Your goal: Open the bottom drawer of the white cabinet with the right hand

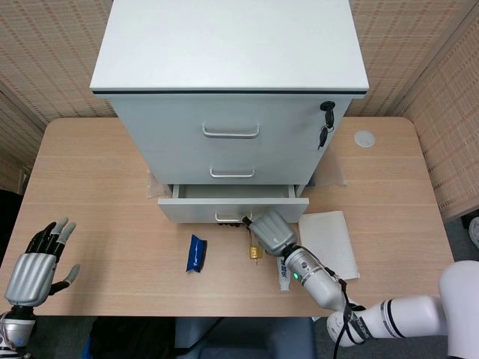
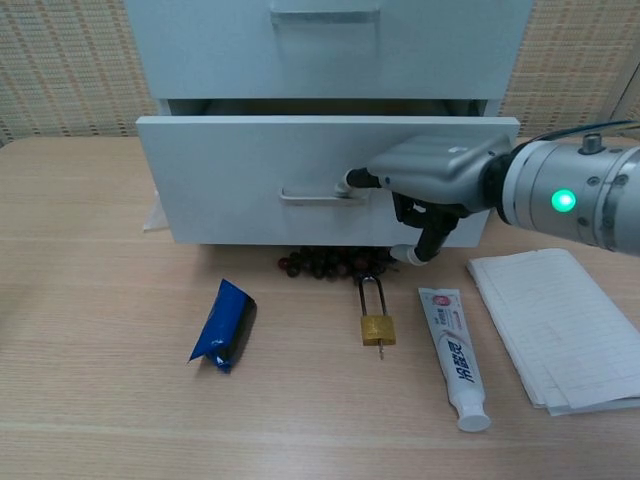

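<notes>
The white cabinet (image 1: 228,45) stands at the back of the table, and its bottom drawer (image 2: 250,170) is pulled partly out, with a dark gap showing above its front panel (image 1: 202,211). My right hand (image 2: 430,180) is at the right end of the drawer's handle (image 2: 315,195), fingers hooked on it, thumb hanging below. In the head view the right hand (image 1: 271,232) sits just in front of the drawer. My left hand (image 1: 34,265) rests far off at the table's near left corner, fingers spread and holding nothing.
Dark grapes (image 2: 320,265) lie half under the drawer front. In front lie a brass padlock (image 2: 377,325), a toothpaste tube (image 2: 455,360), a blue packet (image 2: 225,325) and a white notepad (image 2: 555,325). Keys (image 1: 325,123) hang from the cabinet's lock.
</notes>
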